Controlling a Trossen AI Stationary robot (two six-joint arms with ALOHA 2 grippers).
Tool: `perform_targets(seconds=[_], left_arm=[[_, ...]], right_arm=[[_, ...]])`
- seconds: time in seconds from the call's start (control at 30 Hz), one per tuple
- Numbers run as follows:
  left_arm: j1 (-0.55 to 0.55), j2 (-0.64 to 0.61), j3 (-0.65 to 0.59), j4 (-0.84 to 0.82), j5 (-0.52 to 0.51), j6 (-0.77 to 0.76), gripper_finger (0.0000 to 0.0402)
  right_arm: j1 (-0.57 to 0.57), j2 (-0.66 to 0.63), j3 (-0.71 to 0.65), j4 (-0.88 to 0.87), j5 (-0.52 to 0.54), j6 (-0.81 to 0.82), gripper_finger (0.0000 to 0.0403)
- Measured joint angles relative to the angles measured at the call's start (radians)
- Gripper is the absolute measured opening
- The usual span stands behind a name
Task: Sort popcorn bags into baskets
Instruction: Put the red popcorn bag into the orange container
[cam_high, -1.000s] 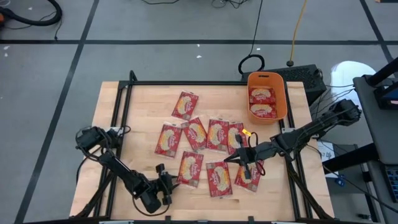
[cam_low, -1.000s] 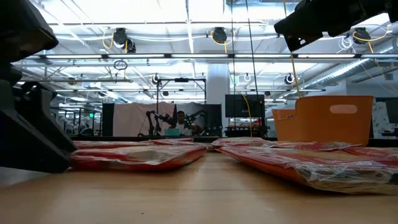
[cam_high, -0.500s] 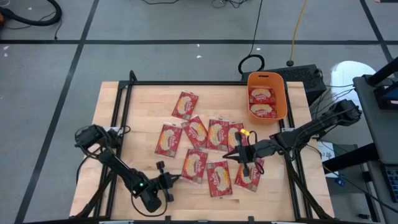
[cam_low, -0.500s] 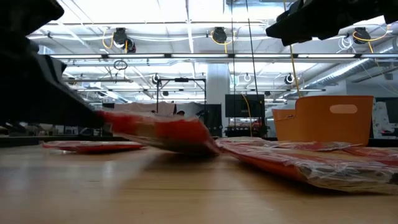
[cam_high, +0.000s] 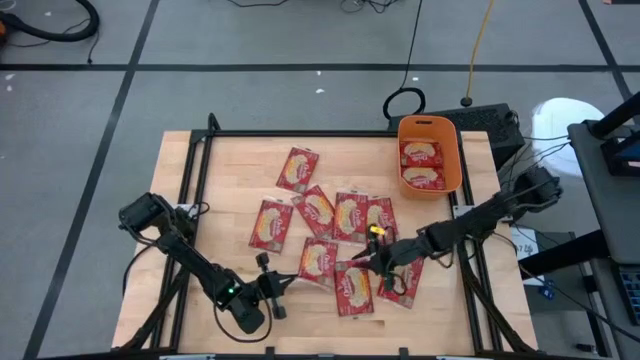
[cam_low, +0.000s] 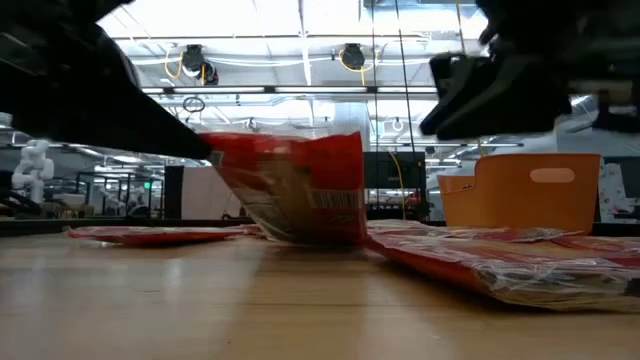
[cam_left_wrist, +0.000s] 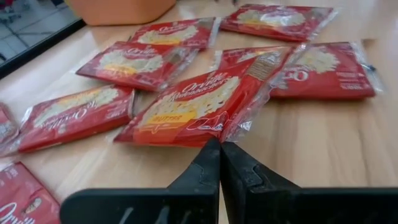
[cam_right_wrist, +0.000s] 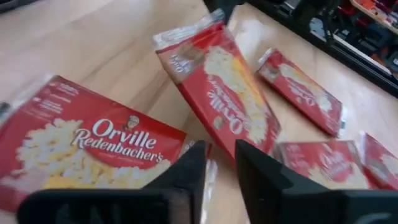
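High view: the left gripper (cam_high: 283, 287) pinches the edge of a popcorn bag (cam_high: 318, 262); the right gripper (cam_high: 372, 262) hovers over the packets, slightly spread. The orange basket (cam_high: 452, 150) holds two bags.

Low view: the pinched bag (cam_low: 295, 187) is tilted up – both arms are dark shapes, cut off.

Left wrist view: fingers (cam_left_wrist: 208, 169) pressed together on the bag's seam.

Right wrist view: fingers (cam_right_wrist: 189, 165) a little apart, empty – background blurred

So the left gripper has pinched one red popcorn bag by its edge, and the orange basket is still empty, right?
Not quite. The left gripper does pinch a popcorn bag by its edge, but the orange basket is not empty: the high view shows two bags already lying inside it.
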Motion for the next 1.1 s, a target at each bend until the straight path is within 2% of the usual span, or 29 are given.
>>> perform_targets(seconds=[0.23, 0.43, 0.5, 0.57, 0.63, 0.87, 1.0, 1.1], left_arm=[[0.021, 0.0, 0.0, 0.027, 0.003, -0.004, 0.0001], [0.026, 0.0, 0.001, 0.067, 0.005, -0.003, 0.0001], [0.028, 0.0, 0.001, 0.077, 0.005, 0.0, 0.0001], [0.028, 0.0, 0.001, 0.076, 0.005, -0.005, 0.0001], [0.028, 0.0, 0.001, 0.077, 0.005, -0.011, 0.0001], [0.025, -0.001, 0.001, 0.07, 0.03, -0.016, 0.0005], [0.031, -0.001, 0.002, 0.072, 0.132, -0.016, 0.003], [0.031, -0.001, 0.002, 0.077, 0.167, -0.03, 0.006]], right_arm=[[0.036, 0.228, 0.003, 0.305, 0.053, -0.166, 0.0165], [0.021, 0.372, 0.106, 0.34, 0.06, -0.249, 0.0204], [0.016, 0.417, 0.147, 0.345, 0.123, -0.27, 0.0203], [0.016, 0.452, 0.193, 0.357, 0.217, -0.287, 0.0196], [0.015, 0.465, 0.221, 0.34, 0.268, -0.319, 0.0182], [-0.004, 0.456, 0.233, 0.285, 0.265, -0.284, 0.0093], [-0.002, 0.455, 0.232, 0.278, 0.264, -0.281, 0.0038], [-0.001, 0.452, 0.232, 0.286, 0.265, -0.28, 0.0014]])
